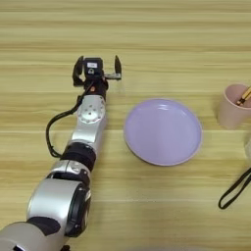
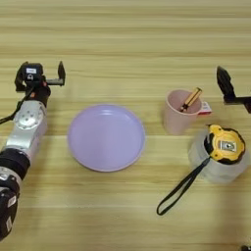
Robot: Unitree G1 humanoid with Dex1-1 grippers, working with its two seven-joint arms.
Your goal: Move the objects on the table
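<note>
Tape measure (image 2: 224, 144) atop clear tape roll (image 2: 215, 164), beside smooth round lavender plate (image 2: 106, 137)

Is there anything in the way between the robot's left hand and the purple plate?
No, nothing visible. The left hand hovers open over the table, up and to the left of the purple plate, with only bare wood between them. The pink cup stands on the plate's other side.

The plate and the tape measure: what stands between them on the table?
A pink cup with a small item inside stands between the plate and the tape measure, seen in the right eye view.
</note>
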